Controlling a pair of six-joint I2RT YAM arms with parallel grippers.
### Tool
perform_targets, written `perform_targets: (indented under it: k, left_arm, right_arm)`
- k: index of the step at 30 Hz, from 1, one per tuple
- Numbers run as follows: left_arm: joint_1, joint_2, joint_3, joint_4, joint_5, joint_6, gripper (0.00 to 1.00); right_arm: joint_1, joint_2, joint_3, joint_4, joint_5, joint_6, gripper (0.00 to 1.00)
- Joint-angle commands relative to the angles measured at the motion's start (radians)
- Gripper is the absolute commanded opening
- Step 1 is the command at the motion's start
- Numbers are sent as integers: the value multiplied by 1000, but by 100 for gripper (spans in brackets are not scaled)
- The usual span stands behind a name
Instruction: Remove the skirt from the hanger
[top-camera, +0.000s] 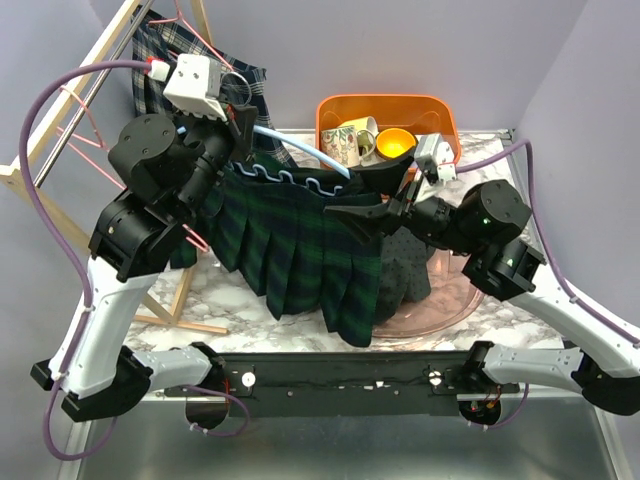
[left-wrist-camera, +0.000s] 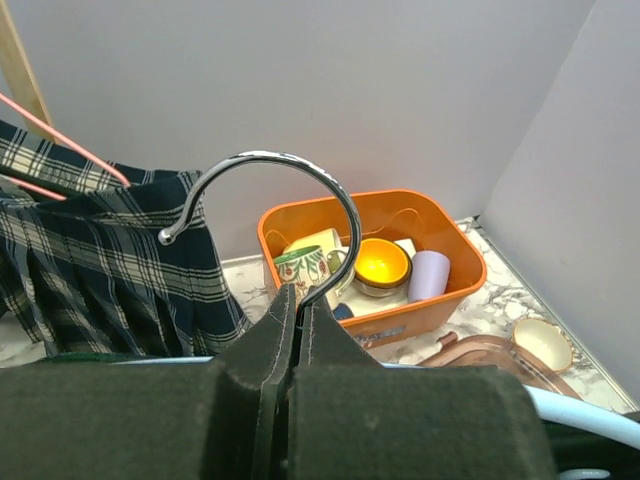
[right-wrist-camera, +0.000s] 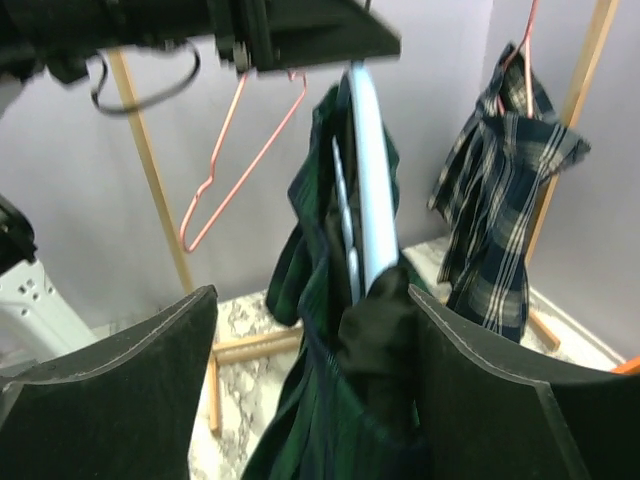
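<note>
So the left claw (left-wrist-camera: 296, 305) is clamped tight on the hanger (right-wrist-camera: 368, 170), right at the base of its metal hook (left-wrist-camera: 275, 156), holding it up over the counter (top-camera: 250, 322). The skirt (top-camera: 300, 240), the dark green plaid one, is on the hanger, bunched along the pale blue bar, with its pleats spilling down toward the near edge. The right claw (right-wrist-camera: 312, 300) is spread wide at the skirt's right end. The hanger bar and a fold of the cloth sit between its fingers (right-wrist-camera: 120, 390), but it isn't squeezing anything. Whether the cloth brushes one finger, I can't tell. Behind all that there's an orange bin (left-wrist-camera: 430, 310) of cups, and a wooden rack (top-camera: 70, 88) on the left with another plaid garment (left-wrist-camera: 100, 270) hanging on it.
</note>
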Motion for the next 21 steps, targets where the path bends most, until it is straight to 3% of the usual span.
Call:
perform_targets:
  k: [1,7,13,16,17,19,20,21]
  left_arm:
    - [-3,4,132,82,22,-22,0]
    - [-5,14,159,78,16,-12,0]
    - [-3,8,171,75,-4,5,0]
    - [-3,5,172,74,-7,12,0]
    - [-3,7,174,74,-9,13,0]
    - [-3,8,185,71,-10,25,0]
    - [-3,11,192,68,-13,36,0]
    - [-3,14,217,56,-22,57,0]
  right_arm:
    - [7,-35,-68,-123,17,21,82]
    - [5,-67,-76,-189,107,4,86]
    - [5,-90,-153,-151,58,61,77]
    - [7,-93,-174,-136,73,79,49]
    - [5,-92,-176,-139,86,83,31]
    - [5,-96,-174,-145,128,80,15]
    - [5,-97,-168,-149,145,81,1]
    - [5,-100,-165,-155,194,84,1]
